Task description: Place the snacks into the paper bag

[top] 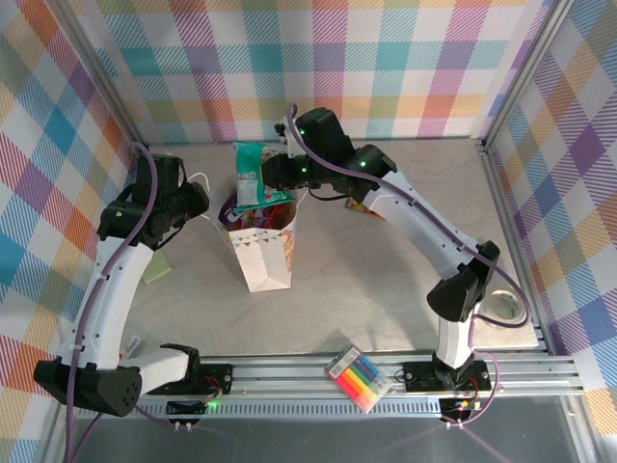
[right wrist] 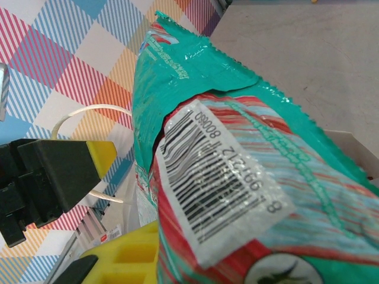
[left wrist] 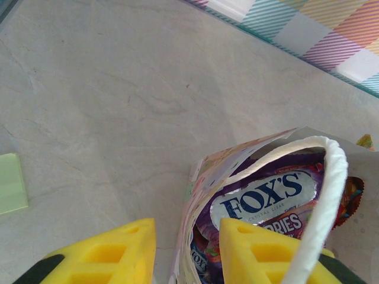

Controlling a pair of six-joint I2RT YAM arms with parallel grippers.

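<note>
Plaid walls (top: 318, 68) close in a grey table (top: 386, 280) on three sides. The right arm (top: 424, 227) reaches from its base at the near right across to the table's middle. The left arm (top: 111, 289) rises along the left side and turns in toward the same spot. Between them stands the bag (top: 265, 256), upright with its mouth open, a little left of centre. The right gripper (top: 270, 177) hangs just above that mouth with its jaws closed on the teal packet (right wrist: 201, 83). The packet stands over the opening with its barcode side toward the wrist camera; whether its lower edge touches the rim I cannot tell. The left gripper (left wrist: 188, 236) is at the bag's left rim and partly open. Both yellow fingers are outside the paper wall, with a gap showing on the outer side, so the wall does not look pinched. Inside the bag lies the purple candy pack (left wrist: 266, 198), label up, with the edge of an orange-red packet (left wrist: 354, 195) beside it. A marker pack (top: 359, 379) lies on the near rail between the arm bases. A green card (top: 154, 271) lies flat on the table left of the bag, by the left arm. A white ring (top: 506, 307) sits at the near right beside the right arm's elbow. A rope handle (left wrist: 334, 177) arches out from the bag's rim to the left gripper, passing over one finger.
</note>
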